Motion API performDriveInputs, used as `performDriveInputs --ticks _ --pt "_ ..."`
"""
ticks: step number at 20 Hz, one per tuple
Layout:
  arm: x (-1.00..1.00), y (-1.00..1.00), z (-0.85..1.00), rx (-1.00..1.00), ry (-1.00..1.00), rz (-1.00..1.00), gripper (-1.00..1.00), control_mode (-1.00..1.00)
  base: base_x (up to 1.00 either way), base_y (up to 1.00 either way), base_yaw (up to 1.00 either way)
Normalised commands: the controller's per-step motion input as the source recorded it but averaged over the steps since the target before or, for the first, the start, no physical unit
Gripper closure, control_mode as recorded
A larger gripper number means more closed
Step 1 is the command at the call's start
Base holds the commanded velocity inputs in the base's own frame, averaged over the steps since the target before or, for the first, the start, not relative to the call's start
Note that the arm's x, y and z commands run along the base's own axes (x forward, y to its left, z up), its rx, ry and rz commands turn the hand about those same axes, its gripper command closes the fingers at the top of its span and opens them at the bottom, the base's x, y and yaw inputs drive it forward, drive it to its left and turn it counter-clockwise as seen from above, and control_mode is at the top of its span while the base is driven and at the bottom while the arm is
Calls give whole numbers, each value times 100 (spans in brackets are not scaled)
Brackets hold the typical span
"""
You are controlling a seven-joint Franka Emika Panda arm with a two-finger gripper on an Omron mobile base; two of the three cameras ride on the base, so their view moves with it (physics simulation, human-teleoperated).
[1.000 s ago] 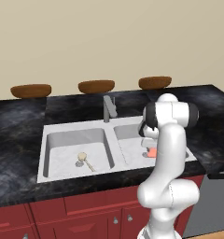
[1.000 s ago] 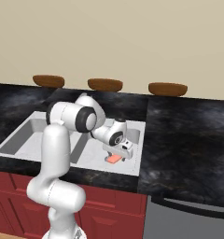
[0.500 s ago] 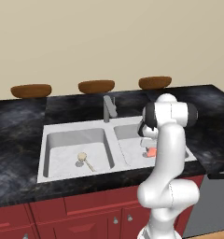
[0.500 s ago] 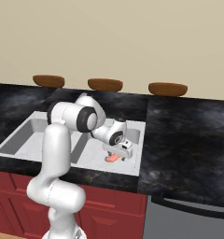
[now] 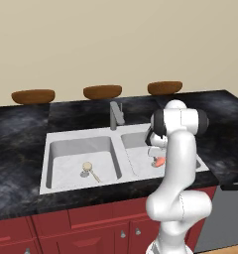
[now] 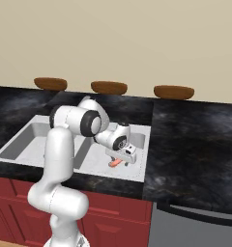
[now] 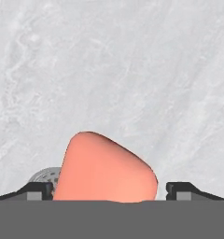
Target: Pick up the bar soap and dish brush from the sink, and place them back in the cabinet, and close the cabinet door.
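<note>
Sink (image 5: 81, 136): double basin set in black stone, faucet (image 5: 116, 115) at the back between the basins.
Gripper (image 7: 111, 191): lowered into the right basin, fingers spread wide either side of the soap, no pinch seen.
Dish brush (image 5: 89, 171): laid in the left basin.
Bar soap (image 7: 104, 170): on the right basin floor, between the fingertips.

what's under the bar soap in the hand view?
Pale sink floor all around the bar soap, and a round drain peeking out at its left edge. The rest of the drain is covered by the soap and the left finger.
</note>
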Motion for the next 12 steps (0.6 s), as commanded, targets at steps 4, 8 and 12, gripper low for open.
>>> performDriveInputs --ticks 4,8,12 --pt "0 0 -4 0 0 0 100 -100 0 0 0" --pt "0 0 0 0 0 0 100 -100 0 0 0" --pt "0 0 2 0 0 0 100 -100 0 0 0"
